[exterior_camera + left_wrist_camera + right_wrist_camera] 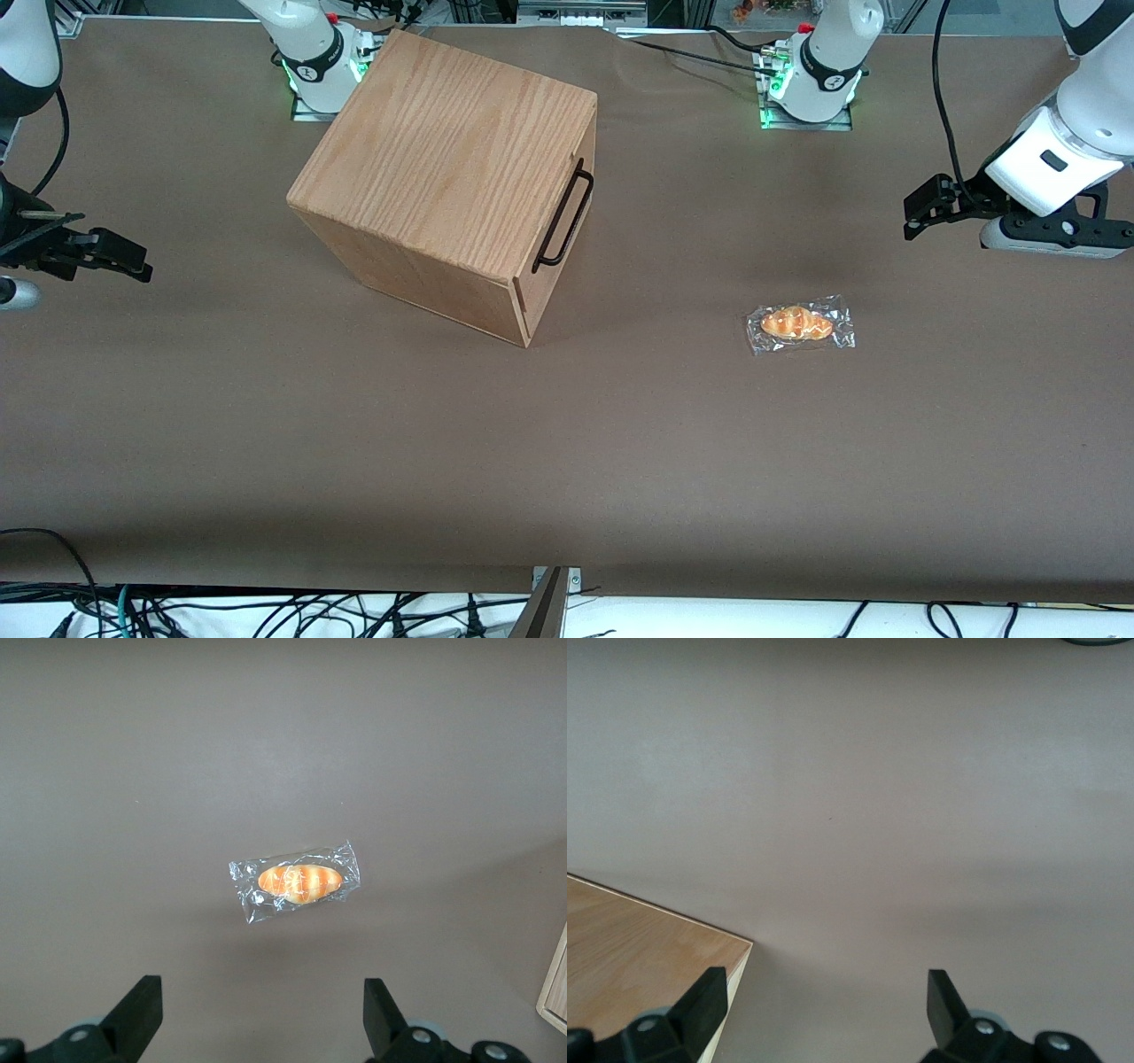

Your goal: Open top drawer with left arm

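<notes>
**Inspector:** Nearest the front camera lies bare brown table [354,461]. Next out, a wrapped bread roll [800,325] lies flat on the table, toward the working arm's end.

**Assistant:** And the cabinet?

**Inspector:** An oak-grain cabinet [443,168] stands farther from the camera than the roll, turned at an angle. Its top drawer [556,257] is shut, the front flush with the body; a thin seam marks its edge. The black wire handle [564,218] stands proud of that front, facing the working arm's end.

**Assistant:** Position of the left arm [1076,124]?

**Inspector:** Raised at the table's edge, well apart from the cabinet. Its gripper [921,213] hangs above the table with nothing held. The wrist view shows the fingers [142,1014] spread wide, the roll between them below (not touched).

**Assistant:** Handling assessment?

**Inspector:** In my judgement, the drawer is light and rigid and should slide with modest force. The bar is thin, stiff and probably smooth, so a grip near its middle is advisable; closing off-centre could skew the drawer. The cabinet is unsecured as far as I can see and may shift if pulled sharply. The approach has not begun.
</notes>
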### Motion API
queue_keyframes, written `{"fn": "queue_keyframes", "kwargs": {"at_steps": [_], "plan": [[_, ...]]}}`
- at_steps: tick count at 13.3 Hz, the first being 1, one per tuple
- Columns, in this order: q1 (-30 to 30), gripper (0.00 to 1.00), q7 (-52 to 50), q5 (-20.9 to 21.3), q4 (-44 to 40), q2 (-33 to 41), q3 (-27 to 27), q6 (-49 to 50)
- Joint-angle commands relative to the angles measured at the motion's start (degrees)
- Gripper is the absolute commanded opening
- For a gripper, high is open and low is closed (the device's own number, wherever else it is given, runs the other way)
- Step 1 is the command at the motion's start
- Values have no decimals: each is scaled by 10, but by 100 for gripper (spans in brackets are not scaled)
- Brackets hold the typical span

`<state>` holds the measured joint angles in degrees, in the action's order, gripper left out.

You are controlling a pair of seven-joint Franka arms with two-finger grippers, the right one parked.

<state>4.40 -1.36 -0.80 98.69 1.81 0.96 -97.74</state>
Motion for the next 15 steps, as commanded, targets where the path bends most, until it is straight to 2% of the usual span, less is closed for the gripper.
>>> {"fn": "queue_keyframes", "kwargs": {"at_steps": [1,15], "plan": [[-10,100,8,-2,-18,-8,8,15],[-11,100,12,-4,-24,-15,12,36]]}}
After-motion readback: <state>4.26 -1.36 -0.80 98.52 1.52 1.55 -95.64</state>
